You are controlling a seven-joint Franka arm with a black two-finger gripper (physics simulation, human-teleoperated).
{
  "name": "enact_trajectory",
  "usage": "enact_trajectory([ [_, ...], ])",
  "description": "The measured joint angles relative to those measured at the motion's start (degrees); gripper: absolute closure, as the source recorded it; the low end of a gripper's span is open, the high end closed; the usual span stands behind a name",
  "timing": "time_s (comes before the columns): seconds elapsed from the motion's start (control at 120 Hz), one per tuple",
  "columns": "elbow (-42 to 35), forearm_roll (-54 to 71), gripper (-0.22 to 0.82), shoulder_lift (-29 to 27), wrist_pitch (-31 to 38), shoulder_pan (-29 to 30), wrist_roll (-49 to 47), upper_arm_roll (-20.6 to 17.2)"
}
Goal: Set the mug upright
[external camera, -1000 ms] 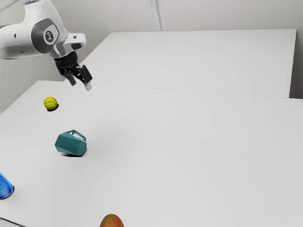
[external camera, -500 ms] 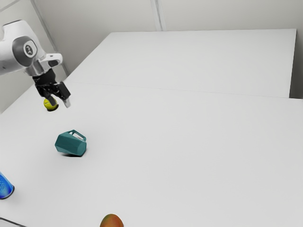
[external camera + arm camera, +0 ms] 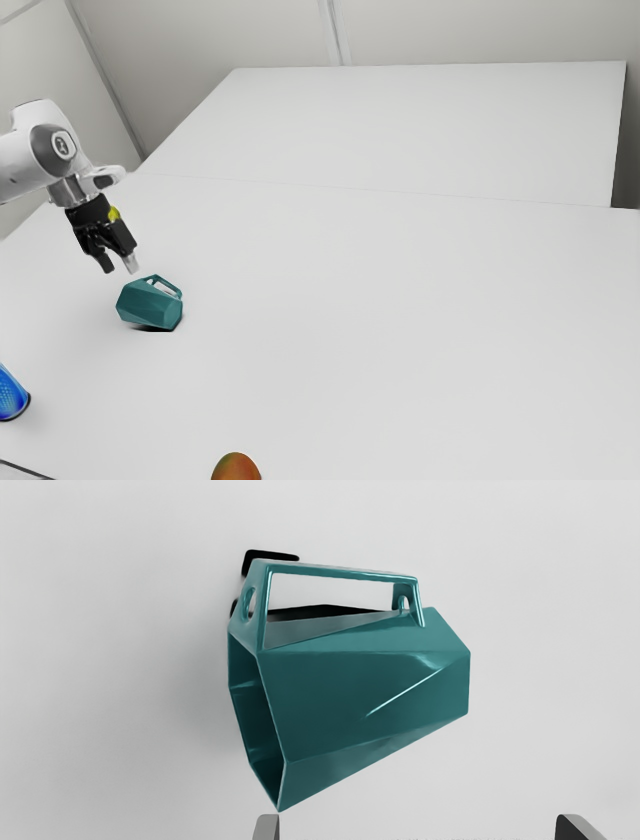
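My black gripper (image 3: 118, 268) hangs over the table in the exterior view, just above the mug and toward that view's left. The teal faceted mug (image 3: 150, 304) lies on its side, its handle raised. In the wrist view the mug (image 3: 360, 695) shows its open mouth at one end and its closed base at the other. The gripper (image 3: 417, 827) is open, its two fingertips wide apart with nothing held between them.
On the white table (image 3: 400, 320), a yellow ball (image 3: 114, 213) is partly hidden behind the gripper. A blue object (image 3: 10, 396) stands at the exterior view's left edge, and an orange-green round object (image 3: 237, 467) sits at its bottom edge.
The arm has moved toward the exterior view's left and then down, bringing my gripper from high above the table to close over the mug. The mug has stayed where it was.
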Motion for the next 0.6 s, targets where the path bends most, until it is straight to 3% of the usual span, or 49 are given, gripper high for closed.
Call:
enact_trajectory([
  [0.6, 1.1, -13.3, 0.00, 8.4, -3.5, 8.5, 5.8, -1.0],
])
